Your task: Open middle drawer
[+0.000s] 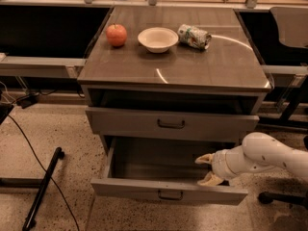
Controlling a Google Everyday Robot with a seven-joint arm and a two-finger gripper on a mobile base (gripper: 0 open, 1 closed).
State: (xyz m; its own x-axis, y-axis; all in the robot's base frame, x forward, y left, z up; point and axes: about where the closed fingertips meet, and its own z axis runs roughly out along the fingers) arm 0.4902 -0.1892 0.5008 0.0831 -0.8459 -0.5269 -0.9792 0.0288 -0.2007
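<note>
The middle drawer (144, 189) is pulled well out of the grey cabinet, its grey front with a small dark wire handle (170, 195) facing me and its inside bare. My gripper (207, 169) on the white arm (262, 155) reaches in from the right. It is open over the drawer's right front corner, its lower fingertip (210, 179) at the top edge of the drawer front. It holds nothing.
The wider drawer (120, 123) above stands slightly out. On the cabinet top (216, 66) are an apple (116, 34), a white bowl (158, 38) and a can lying on its side (194, 36). A black pole (43, 186) and cable lie on the floor at left; a chair base (272, 197) is at right.
</note>
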